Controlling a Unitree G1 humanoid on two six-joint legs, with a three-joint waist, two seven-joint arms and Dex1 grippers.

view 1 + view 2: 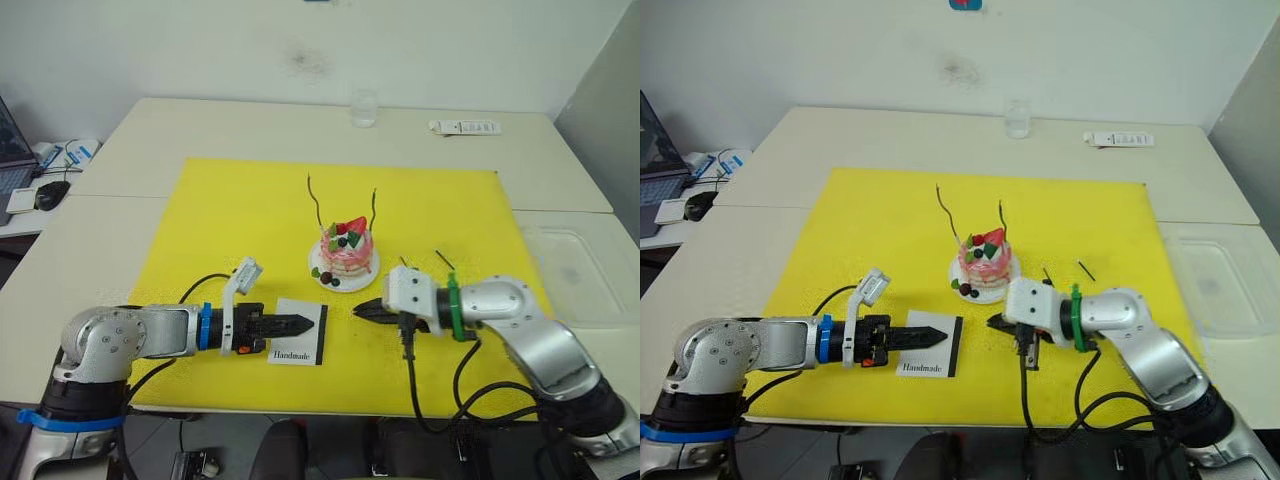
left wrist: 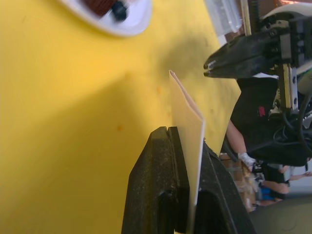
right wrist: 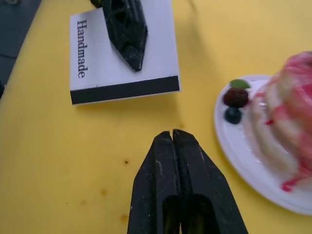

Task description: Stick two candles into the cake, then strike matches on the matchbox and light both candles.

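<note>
the left gripper was nearest, its jaws clamped on the matchbox, lifting one edge off the yellow surface. the right gripper faced it, jaws pressed together and empty. just beyond both tips stood the cake with two candles upright; two matches lay behind the right jaws.

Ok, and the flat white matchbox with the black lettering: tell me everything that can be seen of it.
The flat white rectangular matchbox looks like thin card, with small black "Handmade" lettering along one end and a dark strip down one side edge. It sits low over the yellow mat, near the small white cake plate. The left gripper is shut on it: in the left wrist view the two black fingers clamp its thin edge. The right gripper is shut and apart from it.
</note>
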